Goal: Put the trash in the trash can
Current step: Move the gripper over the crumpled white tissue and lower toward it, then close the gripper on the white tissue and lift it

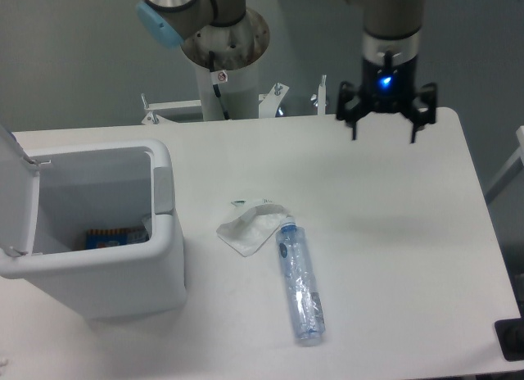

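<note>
Your gripper [383, 128] hangs above the table [393, 232] at 1 o'clock, fingers spread wide, holding nothing. Wrapper [246, 226] lies mid-table, touching the bottle [300, 283], which runs toward 5 o'clock. Bin [98, 257] sits at 9 o'clock, lid [15, 192] up.

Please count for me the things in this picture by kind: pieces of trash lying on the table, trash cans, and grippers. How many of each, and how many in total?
Trash pieces on the table: 2, the crumpled white wrapper and the crushed clear bottle
Trash cans: 1, the white trash can, lid open
Grippers: 1, the gripper, open and empty
Total: 4
</note>
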